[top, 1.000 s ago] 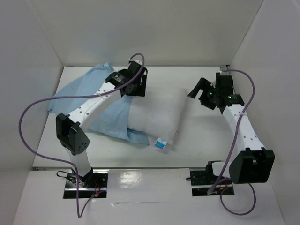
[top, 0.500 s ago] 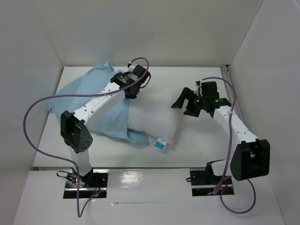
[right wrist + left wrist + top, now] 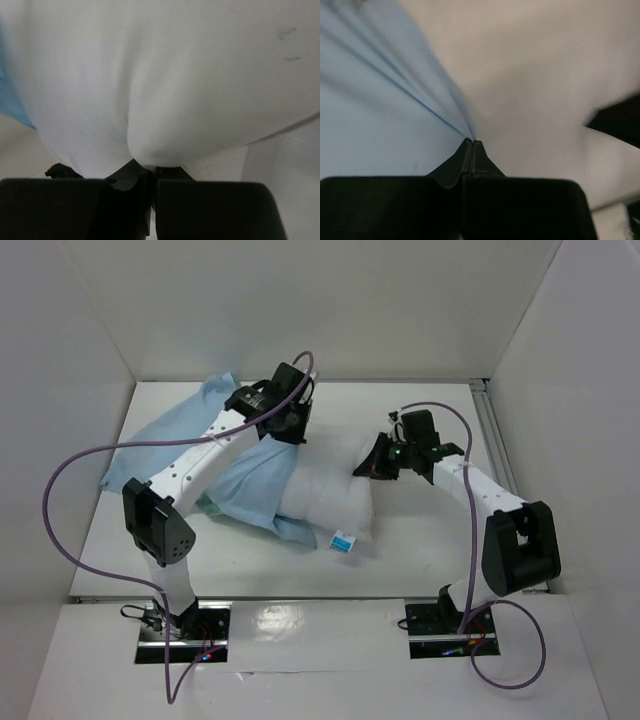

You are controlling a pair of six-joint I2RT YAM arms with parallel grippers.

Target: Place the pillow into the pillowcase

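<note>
Desk (image 3: 430,550): white top, white walls on left, far and right sides; both arm bases at near edge.
Tag (image 3: 343,540): small blue/white, on pillow's near-right corner, closest thing to near edge.
Pillow (image 3: 330,490): plump, white, lies approx. mid-desk. Right part bare, left end under the blue cloth. In right wrist view (image 3: 200,75) it fills the frame, w/ a crease running down to the fingertips.
Pillowcase (image 3: 250,485): light blue face up, draped over pillow's left end. Rest trails toward far-left corner, crumpled. Thin green strip shows at its near-left hem. In left wrist view (image 3: 380,110) folds fan out from the fingertips.
Right gripper (image 3: 368,468): at pillow's right end, arm reaching in from right side. Wrist view (image 3: 145,172): fingers together, a pinch of pillow fabric clamped between them.
Left gripper (image 3: 290,425): beyond pillow's far-left part, toward far edge, arm stretched over the cloth. Wrist view (image 3: 471,146): fingers closed tight, pillowcase cloth nipped at tips, white pillow just right of them.
Cables (image 3: 60,500): purple, one loop per arm.
</note>
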